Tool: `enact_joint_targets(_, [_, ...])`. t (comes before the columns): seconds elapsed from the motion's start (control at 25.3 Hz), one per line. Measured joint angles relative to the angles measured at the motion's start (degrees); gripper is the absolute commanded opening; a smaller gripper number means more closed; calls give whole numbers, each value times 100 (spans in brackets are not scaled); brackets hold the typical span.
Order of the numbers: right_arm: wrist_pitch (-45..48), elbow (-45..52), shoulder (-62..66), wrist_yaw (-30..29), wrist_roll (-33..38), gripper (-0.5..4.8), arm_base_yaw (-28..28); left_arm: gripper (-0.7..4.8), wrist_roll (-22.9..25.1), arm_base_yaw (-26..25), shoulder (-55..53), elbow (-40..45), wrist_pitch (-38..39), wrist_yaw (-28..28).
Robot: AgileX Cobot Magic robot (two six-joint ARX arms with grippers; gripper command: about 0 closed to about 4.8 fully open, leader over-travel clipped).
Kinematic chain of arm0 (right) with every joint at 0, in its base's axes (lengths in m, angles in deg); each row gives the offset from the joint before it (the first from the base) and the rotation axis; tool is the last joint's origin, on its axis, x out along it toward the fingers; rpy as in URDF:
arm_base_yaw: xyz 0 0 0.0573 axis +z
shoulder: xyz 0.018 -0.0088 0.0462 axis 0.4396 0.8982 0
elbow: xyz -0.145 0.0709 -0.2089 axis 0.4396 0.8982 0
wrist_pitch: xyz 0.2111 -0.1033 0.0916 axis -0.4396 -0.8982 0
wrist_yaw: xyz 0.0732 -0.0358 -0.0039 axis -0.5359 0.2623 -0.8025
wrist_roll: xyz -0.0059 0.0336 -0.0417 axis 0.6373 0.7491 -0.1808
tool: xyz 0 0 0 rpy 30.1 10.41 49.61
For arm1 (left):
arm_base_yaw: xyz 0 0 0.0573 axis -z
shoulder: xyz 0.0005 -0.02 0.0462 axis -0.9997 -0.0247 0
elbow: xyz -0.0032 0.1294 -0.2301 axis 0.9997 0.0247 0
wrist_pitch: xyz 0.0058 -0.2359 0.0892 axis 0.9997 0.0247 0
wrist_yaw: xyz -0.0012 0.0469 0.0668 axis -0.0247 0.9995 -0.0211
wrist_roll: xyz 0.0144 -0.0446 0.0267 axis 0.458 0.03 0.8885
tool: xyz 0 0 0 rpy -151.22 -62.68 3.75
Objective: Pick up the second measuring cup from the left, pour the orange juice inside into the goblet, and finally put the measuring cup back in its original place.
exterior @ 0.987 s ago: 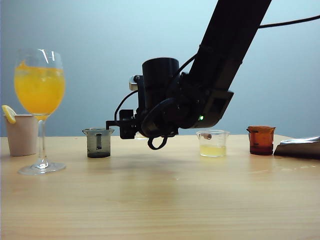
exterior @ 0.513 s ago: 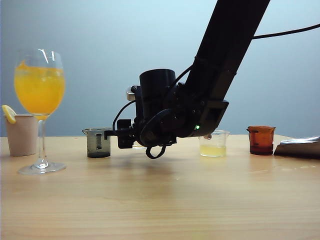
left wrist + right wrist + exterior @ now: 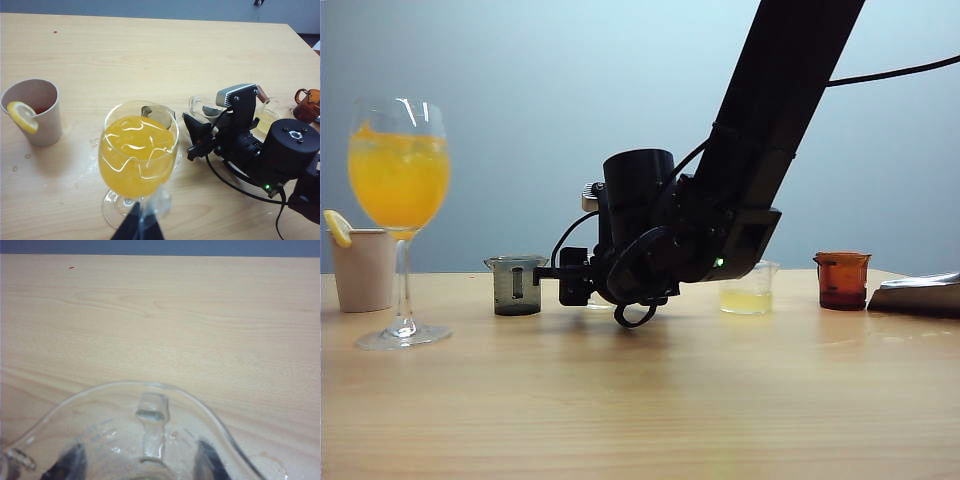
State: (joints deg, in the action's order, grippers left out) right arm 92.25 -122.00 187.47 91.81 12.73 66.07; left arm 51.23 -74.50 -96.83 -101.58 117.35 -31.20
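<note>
The goblet [image 3: 399, 170] stands at the left, its bowl full of orange juice [image 3: 136, 159]. My right gripper [image 3: 140, 461] is shut on the second measuring cup [image 3: 150, 390], a clear cup with only droplets inside. Its dark fingers [image 3: 69, 463] press on both sides of the cup. In the exterior view this gripper [image 3: 563, 276] hangs low over the table, just right of the smoky grey cup [image 3: 517, 285], and hides most of the clear cup. The left wrist view shows the clear cup [image 3: 201, 105] between those fingers. My left gripper [image 3: 138, 220] is shut, in the air on the near side of the goblet.
A beige cup with a lemon slice [image 3: 362, 268] stands at the far left. A clear cup of pale yellow liquid [image 3: 747, 292] and an amber cup [image 3: 842, 280] stand to the right. A silver object [image 3: 918, 293] lies at the right edge. Droplets wet the table by the goblet.
My right gripper has come down toward the table with the clear cup. The goblet, the other cups and the left arm have stayed still.
</note>
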Motion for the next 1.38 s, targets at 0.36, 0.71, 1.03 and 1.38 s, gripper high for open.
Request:
enact_joint_targets(0.36, [-22,-2,11,-7,-2,226,0,-5,0,0,0,0,0,0])
enact_joint_targets(0.71, [-153,4,-33,-98,39,446,35,-5,0,0,0,0,0,0])
enact_joint_targets(1.03, [-887,7,-328,-166,131,479,87,-5,0,0,-2,0,0,-2])
enact_joint_targets(1.38, [-944,4,-337,-166,236,479,79,-5,0,0,0,0,13,0])
